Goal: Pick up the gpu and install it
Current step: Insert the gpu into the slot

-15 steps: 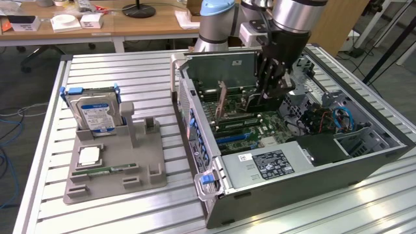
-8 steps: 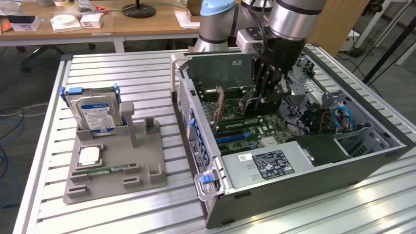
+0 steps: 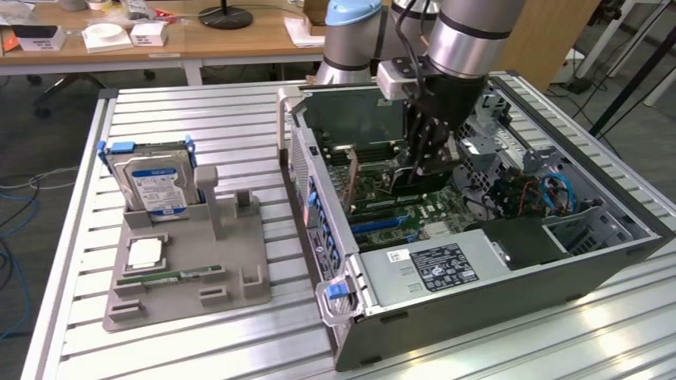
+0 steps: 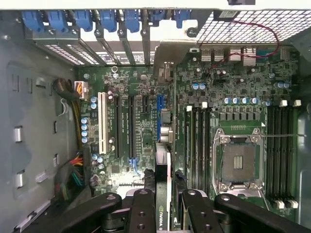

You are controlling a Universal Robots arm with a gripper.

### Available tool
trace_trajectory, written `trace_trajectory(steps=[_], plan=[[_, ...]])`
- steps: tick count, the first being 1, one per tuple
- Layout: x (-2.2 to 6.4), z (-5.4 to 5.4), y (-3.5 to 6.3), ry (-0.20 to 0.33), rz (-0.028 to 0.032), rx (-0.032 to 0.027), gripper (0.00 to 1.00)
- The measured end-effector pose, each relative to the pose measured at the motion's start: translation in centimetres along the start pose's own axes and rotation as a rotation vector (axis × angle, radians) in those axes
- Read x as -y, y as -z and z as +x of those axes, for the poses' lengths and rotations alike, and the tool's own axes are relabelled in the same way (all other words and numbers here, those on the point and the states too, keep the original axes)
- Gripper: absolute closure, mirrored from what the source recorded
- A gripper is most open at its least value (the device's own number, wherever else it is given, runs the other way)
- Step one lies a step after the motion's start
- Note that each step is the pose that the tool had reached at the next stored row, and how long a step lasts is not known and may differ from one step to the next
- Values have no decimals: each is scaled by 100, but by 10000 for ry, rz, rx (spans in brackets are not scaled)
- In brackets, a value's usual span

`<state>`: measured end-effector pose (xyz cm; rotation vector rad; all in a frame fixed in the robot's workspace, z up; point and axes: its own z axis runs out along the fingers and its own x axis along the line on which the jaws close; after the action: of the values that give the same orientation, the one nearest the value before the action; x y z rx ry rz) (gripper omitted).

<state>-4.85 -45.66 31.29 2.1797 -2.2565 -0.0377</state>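
Gpu hangs edge-down, pinched between the gripper's jaws, directly above the motherboard inside the computer case, bracket end toward the case's rear slots, seemingly lined up for seating.

Colours, inside the grey steel computer case:
My black fingers pinch the black-faced gpu card with silvery bracket; green motherboard, blue and white slots, blue-white labelled hard drive on grey holder.
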Motion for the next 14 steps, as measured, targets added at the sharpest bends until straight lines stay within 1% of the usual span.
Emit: trace_trajectory(steps=[12, 14], plan=[[-99, 7, -219, -2, 0, -1, 74], [-105, 24, -256, -1, -1, -1, 74]])
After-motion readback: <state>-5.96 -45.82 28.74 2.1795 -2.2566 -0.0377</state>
